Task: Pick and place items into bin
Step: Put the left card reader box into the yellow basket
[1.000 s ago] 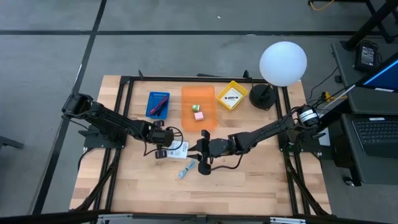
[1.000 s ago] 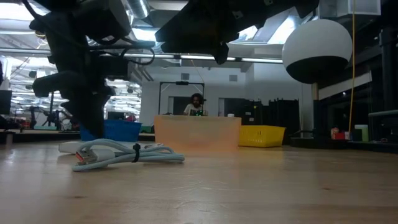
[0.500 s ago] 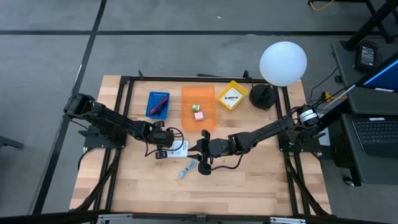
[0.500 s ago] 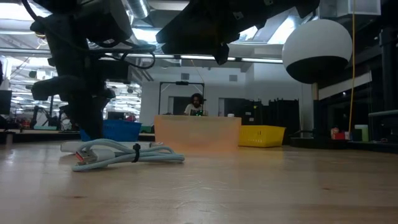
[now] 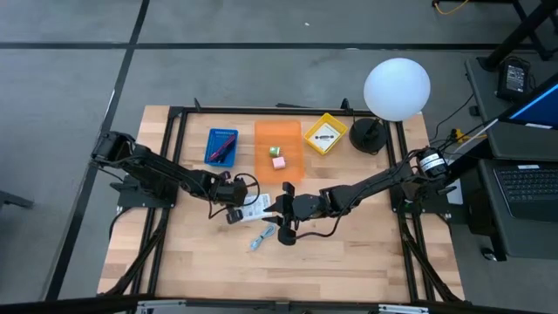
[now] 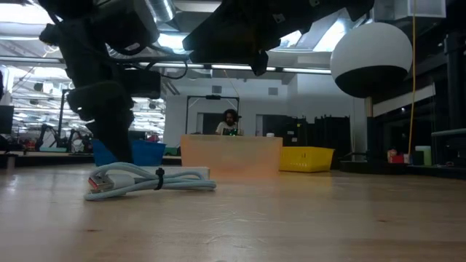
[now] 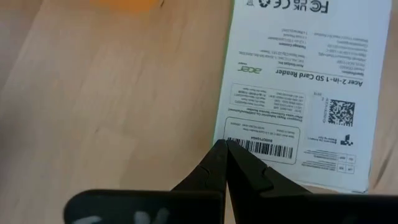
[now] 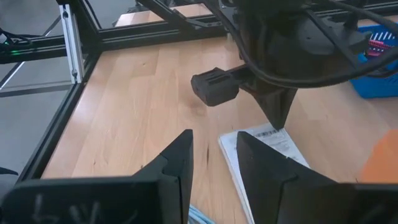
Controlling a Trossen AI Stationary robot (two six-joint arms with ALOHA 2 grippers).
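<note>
From above, the left tool (image 5: 234, 212) sits at the white packet's (image 5: 252, 208) left end on the tabletop (image 5: 349, 262), nearer than the right tool (image 5: 285, 215) just beside its other end.

Left wrist: its fingertips, pressed together, touch the packet's (image 7: 297, 87) barcode edge; the packet's long axis runs away from them.

Right wrist: the right tool's (image 8: 214, 158) fingers stand spread, empty, above the packet (image 8: 264, 158).

Beside the translucent orange plastic bin (image 5: 278, 152) sat a blue bin (image 5: 221, 146) and a yellow bin (image 5: 324, 133). The flat white packet (image 7: 298, 93) carried black print, a barcode, 1 QR square.
</note>
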